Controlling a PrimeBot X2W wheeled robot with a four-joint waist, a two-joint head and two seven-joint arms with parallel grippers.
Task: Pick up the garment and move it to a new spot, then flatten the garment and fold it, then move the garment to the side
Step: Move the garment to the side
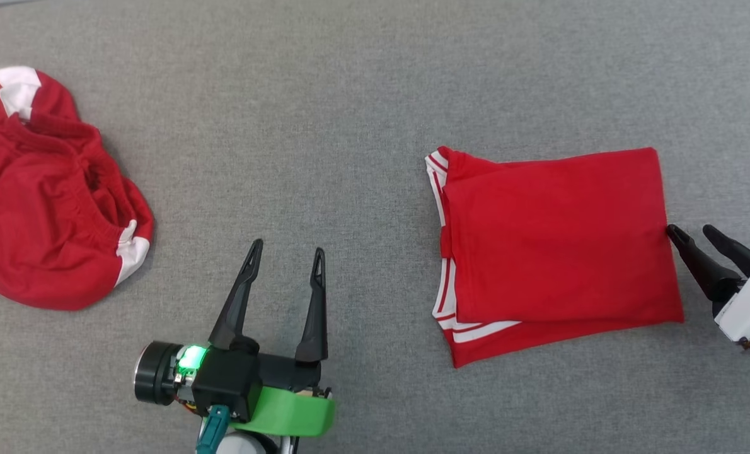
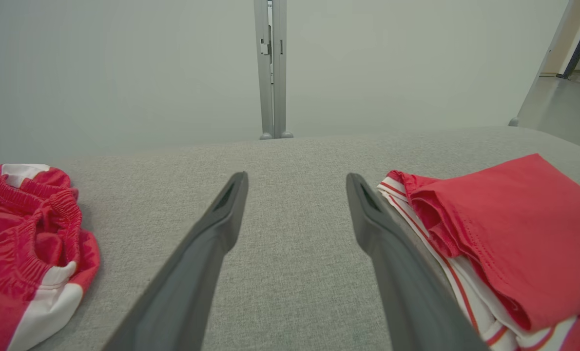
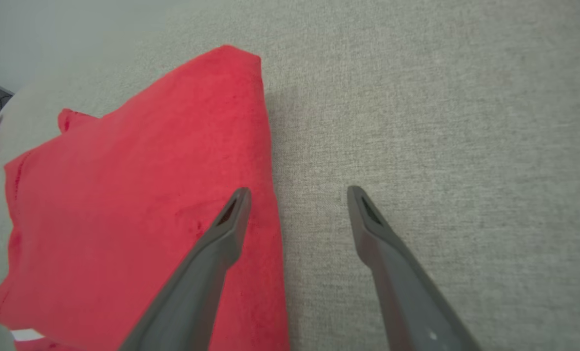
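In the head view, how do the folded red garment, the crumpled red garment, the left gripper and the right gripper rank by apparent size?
1. folded red garment, narrowly largest
2. crumpled red garment: nearly alike and cut by the frame edge, so this order is unsure
3. left gripper
4. right gripper, also cut off

Grey cloth-covered bench (image 1: 362, 75) before a plain, pale wall (image 2: 124, 63).
The bench spreads under and all around the left hand (image 2: 296, 178), its fine weave evenly lit with only soft shadows. Straight ahead of the hand, past the bench's far edge, 1 grey metal post (image 2: 271, 68) stands upright against the wall. Ahead and to the hand's right, a slanted post (image 2: 535, 73) borders a glossy grey floor (image 2: 558, 102).
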